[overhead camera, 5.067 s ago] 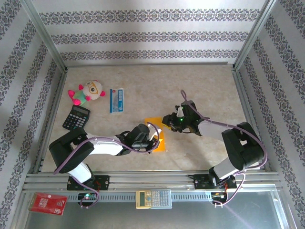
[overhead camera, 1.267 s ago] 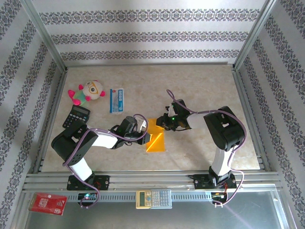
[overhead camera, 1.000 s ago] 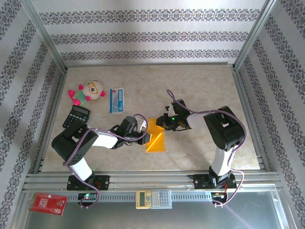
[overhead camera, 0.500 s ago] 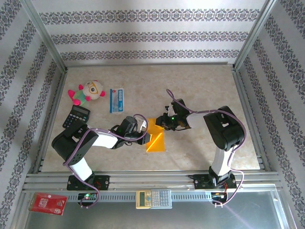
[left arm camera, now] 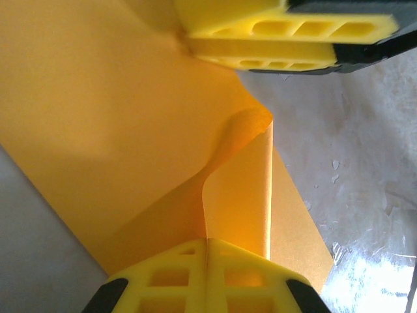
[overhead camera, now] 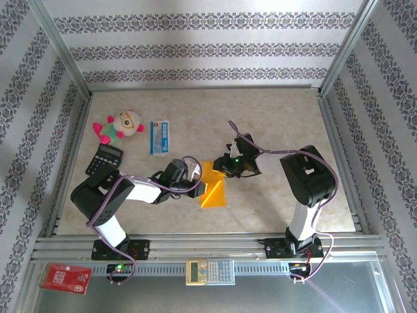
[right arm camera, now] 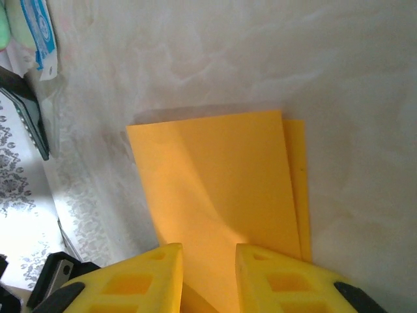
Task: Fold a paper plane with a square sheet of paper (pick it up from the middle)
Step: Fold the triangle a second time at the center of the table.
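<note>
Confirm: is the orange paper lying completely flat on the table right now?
No, the left wrist view shows the orange paper curled up off the table into the shut left hand.

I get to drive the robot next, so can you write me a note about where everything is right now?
Left end effector: shut, pinching a raised fold of the square sheet of paper.
Right end effector: jaws apart over the sheet's edge.
Sheet: mid-table, between the two arms, doubled over into two layers.
Done: the first fold.
Left: all the remaining plane folds.
</note>
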Motion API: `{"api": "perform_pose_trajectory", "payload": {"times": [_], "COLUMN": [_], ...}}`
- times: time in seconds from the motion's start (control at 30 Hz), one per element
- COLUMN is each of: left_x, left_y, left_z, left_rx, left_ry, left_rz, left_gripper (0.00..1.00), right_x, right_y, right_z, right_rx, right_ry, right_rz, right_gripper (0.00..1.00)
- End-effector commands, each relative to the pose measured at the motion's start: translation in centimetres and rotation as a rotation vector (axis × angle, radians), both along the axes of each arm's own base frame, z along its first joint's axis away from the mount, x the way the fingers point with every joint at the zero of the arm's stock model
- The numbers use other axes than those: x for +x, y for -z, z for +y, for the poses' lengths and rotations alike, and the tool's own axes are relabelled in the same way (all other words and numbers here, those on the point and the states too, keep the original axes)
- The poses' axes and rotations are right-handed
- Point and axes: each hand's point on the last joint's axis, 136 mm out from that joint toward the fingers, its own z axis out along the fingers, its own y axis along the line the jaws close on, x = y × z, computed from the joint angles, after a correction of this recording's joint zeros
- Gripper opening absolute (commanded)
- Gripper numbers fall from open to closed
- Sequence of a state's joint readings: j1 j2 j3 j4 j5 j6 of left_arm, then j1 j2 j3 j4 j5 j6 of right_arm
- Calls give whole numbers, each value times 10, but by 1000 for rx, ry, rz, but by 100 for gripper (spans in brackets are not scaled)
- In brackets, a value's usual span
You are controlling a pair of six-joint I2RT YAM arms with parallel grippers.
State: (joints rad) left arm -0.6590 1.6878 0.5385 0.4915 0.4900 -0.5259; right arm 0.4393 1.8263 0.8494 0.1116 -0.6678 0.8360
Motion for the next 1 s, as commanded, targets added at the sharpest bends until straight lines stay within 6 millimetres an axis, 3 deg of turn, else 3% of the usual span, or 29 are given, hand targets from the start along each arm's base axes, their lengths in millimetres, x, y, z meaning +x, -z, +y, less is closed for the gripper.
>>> {"api": "perform_pose_trajectory", "payload": {"times": [0.0, 0.17, 0.4, 0.7, 0.97], "left_x": [-15, -16, -16, -18, -18], "left_y": [45, 48, 50, 58, 60], "left_z": [33, 35, 40, 41, 41], "left_rx": [149, 160, 180, 189, 197], "left_ry": [-67, -74, -95, -100, -97], "left_rz": [106, 113, 111, 138, 148], "left_gripper": [0, 0, 0, 0, 0], "right_x": [8, -3, -46, -94, -116], "right_y": [-28, -37, -36, -22, -9], "right_z": [-3, -13, -15, 15, 40], "right_rx": [21, 22, 21, 15, 49], "right_ry": [-2, 15, 9, -77, -107], "right_rz": [-56, -63, -44, -24, -6], "right_gripper": [29, 28, 22, 12, 6]}}
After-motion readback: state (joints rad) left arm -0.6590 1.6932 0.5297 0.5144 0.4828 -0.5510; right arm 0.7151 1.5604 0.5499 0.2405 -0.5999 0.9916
